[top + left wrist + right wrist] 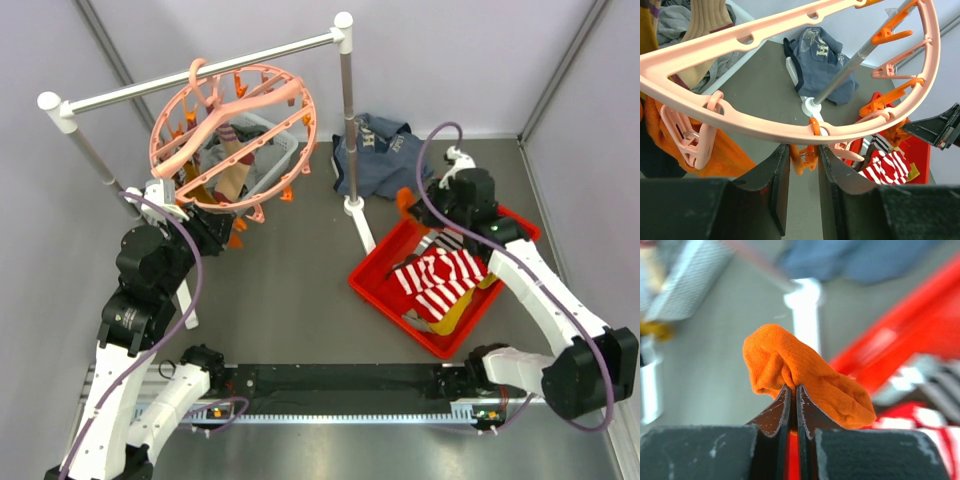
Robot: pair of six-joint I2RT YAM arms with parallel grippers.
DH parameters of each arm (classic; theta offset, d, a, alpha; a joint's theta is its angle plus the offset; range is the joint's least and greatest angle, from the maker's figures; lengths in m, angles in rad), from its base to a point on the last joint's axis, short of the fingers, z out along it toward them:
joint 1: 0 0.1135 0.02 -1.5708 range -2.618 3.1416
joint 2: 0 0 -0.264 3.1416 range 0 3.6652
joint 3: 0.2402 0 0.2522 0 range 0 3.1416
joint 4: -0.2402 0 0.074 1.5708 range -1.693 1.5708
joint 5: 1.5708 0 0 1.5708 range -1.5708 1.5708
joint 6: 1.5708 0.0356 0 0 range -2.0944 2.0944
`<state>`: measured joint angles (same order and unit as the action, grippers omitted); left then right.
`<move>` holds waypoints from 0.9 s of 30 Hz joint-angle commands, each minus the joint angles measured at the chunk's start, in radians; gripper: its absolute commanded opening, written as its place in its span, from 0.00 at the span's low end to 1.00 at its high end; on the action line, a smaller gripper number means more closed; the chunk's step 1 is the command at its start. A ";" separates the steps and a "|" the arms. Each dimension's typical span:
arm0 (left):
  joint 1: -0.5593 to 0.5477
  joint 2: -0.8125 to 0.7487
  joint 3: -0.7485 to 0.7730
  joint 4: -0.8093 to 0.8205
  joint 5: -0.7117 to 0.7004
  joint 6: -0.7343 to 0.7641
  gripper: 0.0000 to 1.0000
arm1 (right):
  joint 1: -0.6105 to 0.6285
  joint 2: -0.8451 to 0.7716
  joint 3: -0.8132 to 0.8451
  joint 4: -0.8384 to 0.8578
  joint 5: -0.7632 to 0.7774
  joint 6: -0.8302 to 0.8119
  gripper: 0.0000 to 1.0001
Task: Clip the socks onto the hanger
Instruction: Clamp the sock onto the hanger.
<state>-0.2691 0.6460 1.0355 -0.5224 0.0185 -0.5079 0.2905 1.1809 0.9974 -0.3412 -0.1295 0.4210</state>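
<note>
The right hand (794,390) is clamping its fingers shut on a plain orange sock (800,372), with the fabric bunching up over the fingertips. Only the right wrist view is showing this grip plainly. From above, the sock is appearing as a small orange scrap.

The top view is giving the whole layout. The white-and-grey rail stand (200,78) is spanning the far part of the surface (290,290). The salmon-pink hanger (225,117) is hanging from it by its hook, tilting toward the left arm. To the right, a red bin (380,283) is sitting on the surface, with a navy garment (372,150) lying beyond it. The orange sock is being held at the bin's far corner. Red-and-white striped socks (440,272) are lying inside the bin.

The left hand (804,150) is reaching to the hanger's near rim. The left wrist view is showing what the top view is hiding behind the ring — the fingers are pressing on either side of an orange clip peg (805,159), gripping it.
</note>
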 commanded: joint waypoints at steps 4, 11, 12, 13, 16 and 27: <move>-0.001 0.004 -0.018 0.064 0.040 -0.038 0.00 | 0.292 -0.034 -0.026 0.269 -0.047 0.189 0.00; -0.001 0.003 -0.034 0.088 0.067 -0.058 0.00 | 0.489 0.107 0.042 0.436 -0.065 0.278 0.00; -0.001 0.003 -0.037 0.091 0.070 -0.060 0.00 | 0.501 0.132 0.055 0.444 -0.074 0.289 0.00; -0.001 0.003 -0.037 0.093 0.069 -0.063 0.00 | 0.512 0.152 0.069 0.456 -0.081 0.307 0.00; -0.001 0.001 -0.040 0.102 0.078 -0.067 0.00 | 0.558 0.218 0.099 0.519 -0.093 0.344 0.00; -0.001 -0.002 -0.058 0.128 0.097 -0.078 0.00 | 0.628 0.373 0.213 0.631 -0.140 0.449 0.00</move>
<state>-0.2691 0.6453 0.9909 -0.4435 0.1009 -0.5785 0.8955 1.5345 1.1351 0.1844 -0.2394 0.8242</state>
